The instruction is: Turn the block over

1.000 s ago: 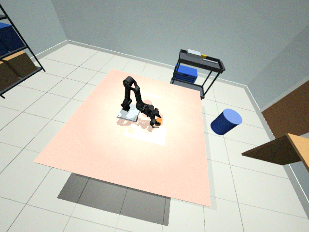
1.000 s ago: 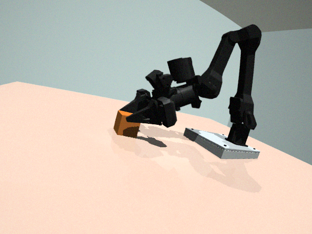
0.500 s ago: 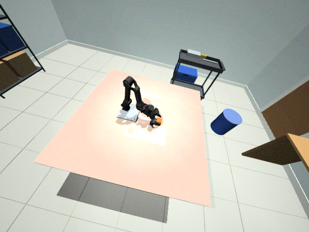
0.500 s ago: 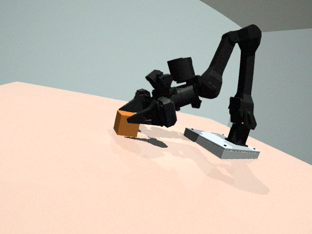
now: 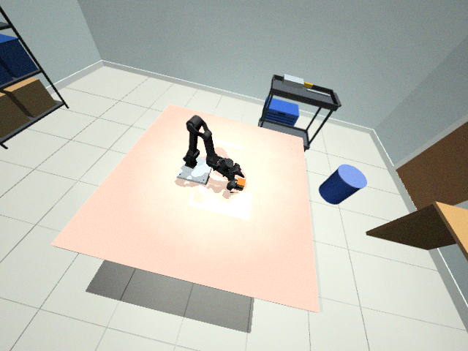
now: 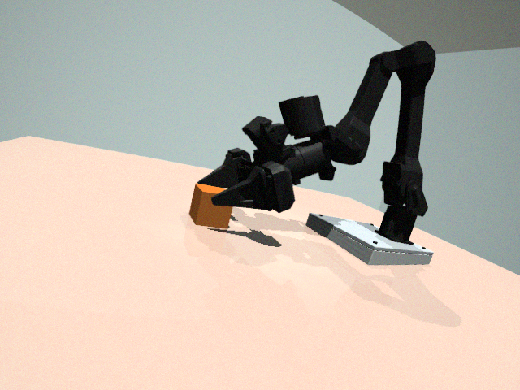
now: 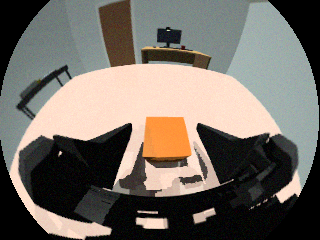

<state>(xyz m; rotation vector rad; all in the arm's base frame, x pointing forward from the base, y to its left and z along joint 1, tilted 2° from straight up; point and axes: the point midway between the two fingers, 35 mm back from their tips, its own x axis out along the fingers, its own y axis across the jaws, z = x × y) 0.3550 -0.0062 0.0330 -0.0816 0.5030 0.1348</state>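
Note:
An orange block (image 5: pixel 241 181) (image 6: pixel 211 210) (image 7: pixel 167 137) sits on the table (image 5: pixel 159 234) (image 6: pixel 126 314) (image 7: pixel 200 92), looking level, with a flat face up. No mark shows on the faces in view; the underside and the faces turned away are hidden. My gripper (image 5: pixel 242 183) (image 6: pixel 205 192) (image 7: pixel 166 126) is open, with one finger on each side of the block. In the wrist view there is a gap between each fingertip and the block. The fingertips are near the block's upper part, and the fingers slope down toward it.
The arm's pale base plate (image 5: pixel 199 175) (image 6: pixel 357 235) is on the table behind the gripper. Off the table stand a dark cart (image 5: pixel 302 92) (image 7: pixel 44 86), a blue cylinder (image 5: pixel 341 184), a shelf with boxes (image 5: pixel 31 96) and a desk with a monitor (image 7: pixel 169 36).

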